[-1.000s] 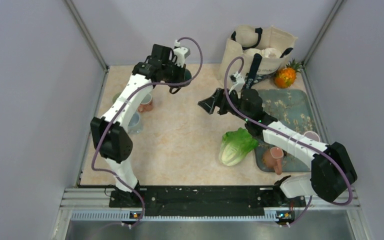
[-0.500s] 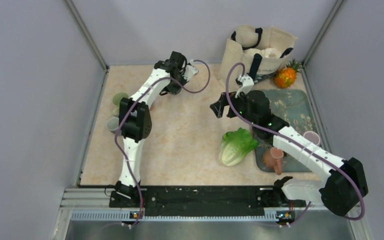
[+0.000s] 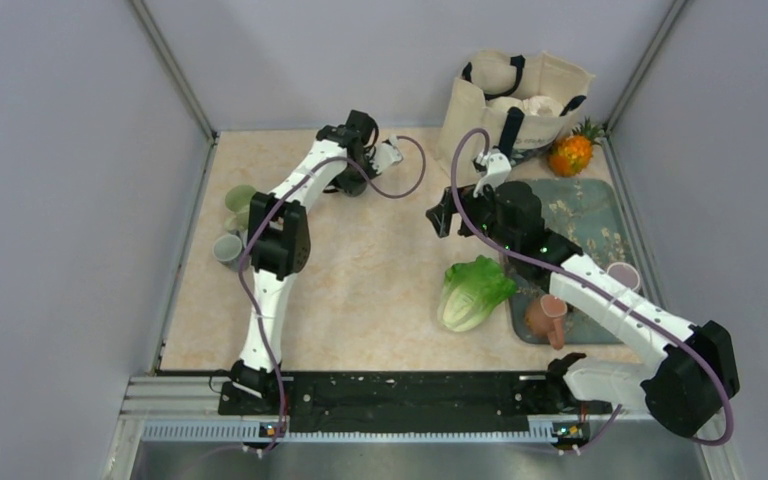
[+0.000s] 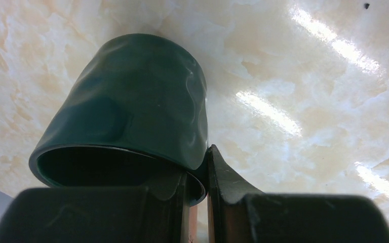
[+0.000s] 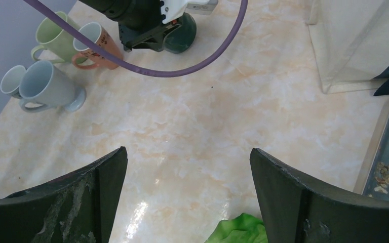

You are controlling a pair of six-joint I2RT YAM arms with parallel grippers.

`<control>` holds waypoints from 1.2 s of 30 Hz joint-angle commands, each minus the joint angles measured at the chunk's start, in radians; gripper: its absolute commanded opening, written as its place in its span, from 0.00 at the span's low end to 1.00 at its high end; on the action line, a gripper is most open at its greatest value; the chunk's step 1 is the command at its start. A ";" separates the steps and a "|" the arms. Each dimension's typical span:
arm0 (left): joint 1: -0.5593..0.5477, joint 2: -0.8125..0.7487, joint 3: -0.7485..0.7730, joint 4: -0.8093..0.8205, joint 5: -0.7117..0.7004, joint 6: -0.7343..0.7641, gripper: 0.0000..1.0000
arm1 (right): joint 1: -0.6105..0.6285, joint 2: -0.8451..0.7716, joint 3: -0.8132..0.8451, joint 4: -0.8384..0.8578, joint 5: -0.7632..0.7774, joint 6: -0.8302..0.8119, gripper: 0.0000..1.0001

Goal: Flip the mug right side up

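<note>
Observing: left pincer [image 4: 205, 169] clamping the rim wall of the green mug [image 4: 131, 101], one finger inside, one outside. Mug sitting at the far side of the surface [image 5: 263, 101], mouth facing the wrist camera, base pointing away; contact with the surface cannot be told. Judging the flip under way, not finished: mug needing setting on its base, then release. The right pincer [image 5: 187, 167] is hanging spread wide, empty. Versus one second ago: left elbow swinging inward, wrist reaching further right; right arm drifting slightly right.
</note>
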 commanded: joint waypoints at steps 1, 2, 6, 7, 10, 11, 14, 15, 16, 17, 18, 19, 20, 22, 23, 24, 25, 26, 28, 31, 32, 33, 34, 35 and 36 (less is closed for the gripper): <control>0.000 -0.005 0.062 0.014 0.004 0.047 0.12 | 0.011 -0.034 0.055 0.004 0.022 -0.025 0.90; 0.001 -0.006 0.062 0.012 0.010 0.052 0.16 | 0.011 -0.037 0.056 -0.010 0.029 -0.027 0.90; 0.000 -0.008 0.062 0.019 0.015 0.052 0.35 | 0.011 -0.039 0.066 -0.050 0.091 -0.035 0.91; 0.000 -0.011 0.062 0.028 0.014 0.050 0.37 | 0.012 -0.039 0.071 -0.067 0.122 -0.036 0.92; 0.000 -0.027 0.062 0.054 0.002 0.037 0.47 | 0.007 -0.042 0.089 -0.134 0.250 -0.042 0.97; 0.001 -0.036 0.061 0.071 -0.009 0.028 0.51 | -0.001 -0.042 0.095 -0.162 0.298 -0.045 0.98; 0.001 -0.077 0.056 0.106 -0.018 -0.004 0.61 | -0.072 -0.052 0.104 -0.247 0.400 -0.029 0.99; -0.001 -0.097 0.055 0.111 -0.009 -0.018 0.65 | -0.109 -0.057 0.097 -0.266 0.411 -0.020 0.99; -0.003 -0.120 0.054 0.111 0.006 -0.035 0.68 | -0.154 -0.063 0.085 -0.283 0.413 -0.006 0.99; -0.005 -0.147 0.052 0.106 0.021 -0.053 0.71 | -0.204 -0.068 0.074 -0.300 0.399 0.009 0.99; -0.008 -0.172 0.050 0.097 0.029 -0.073 0.73 | -0.255 -0.072 0.063 -0.319 0.381 0.032 0.99; -0.011 -0.204 0.045 0.084 0.064 -0.090 0.74 | -0.300 -0.079 0.049 -0.337 0.371 0.053 0.99; -0.015 -0.236 0.034 0.069 0.085 -0.114 0.75 | -0.339 -0.088 0.037 -0.353 0.366 0.082 0.99; -0.019 -0.311 -0.018 0.046 0.132 -0.152 0.75 | -0.402 -0.109 0.010 -0.386 0.375 0.146 0.99; -0.019 -0.355 -0.054 0.043 0.167 -0.168 0.76 | -0.418 -0.119 -0.001 -0.408 0.398 0.178 0.99; -0.018 -0.397 -0.104 0.043 0.190 -0.183 0.76 | -0.429 -0.126 -0.010 -0.439 0.433 0.227 0.99; -0.018 -0.440 -0.157 0.047 0.209 -0.196 0.76 | -0.434 -0.133 -0.009 -0.482 0.482 0.270 0.99; -0.018 -0.482 -0.206 0.052 0.229 -0.208 0.76 | -0.437 -0.139 -0.004 -0.525 0.511 0.304 0.99; -0.018 -0.562 -0.306 0.058 0.262 -0.220 0.76 | -0.441 -0.158 0.010 -0.626 0.523 0.341 0.99; -0.017 -0.671 -0.446 0.071 0.305 -0.233 0.76 | -0.440 -0.204 0.020 -0.732 0.453 0.385 0.97; -0.018 -0.696 -0.486 0.078 0.313 -0.236 0.76 | -0.441 -0.225 0.022 -0.769 0.425 0.403 0.95; -0.017 -0.720 -0.535 0.084 0.317 -0.237 0.76 | -0.441 -0.246 0.020 -0.801 0.395 0.421 0.94; -0.017 -0.740 -0.564 0.092 0.316 -0.237 0.76 | -0.441 -0.263 0.022 -0.833 0.367 0.436 0.94; -0.016 -0.759 -0.593 0.102 0.309 -0.238 0.76 | -0.440 -0.275 0.027 -0.874 0.344 0.449 0.93; -0.017 -0.773 -0.616 0.112 0.302 -0.240 0.76 | -0.440 -0.285 0.036 -0.918 0.324 0.466 0.93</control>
